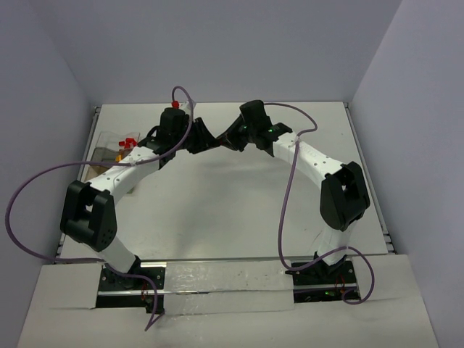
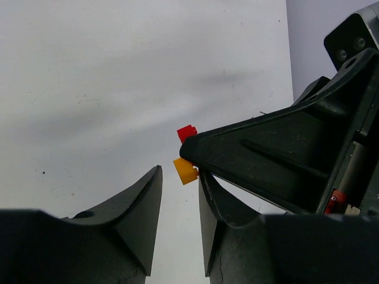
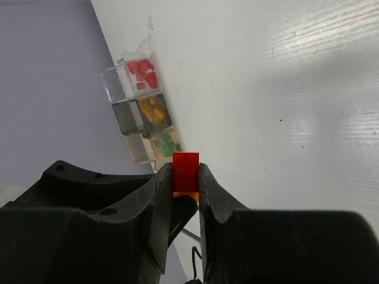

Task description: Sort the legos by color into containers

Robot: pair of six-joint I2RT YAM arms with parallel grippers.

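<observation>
Pinching red lego [image 3: 185, 168], right fingers [image 3: 214, 204] hide most of orange lego [image 3: 185, 196].

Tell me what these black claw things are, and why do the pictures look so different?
This is a robot with a left arm and a right arm on a white table. Each arm ends in a claw with two fingers, called a gripper. One picture is taken from above and shows both arms. The other two come from little cameras on the wrists, so you look right along the fingers. The right gripper pinches a red brick that has a yellow brick stuck to it. The left gripper has its fingers open on either side of the yellow one. Near the table's edge is a tray with sorted bricks: red, yellow and green, each colour in its own box.
</observation>
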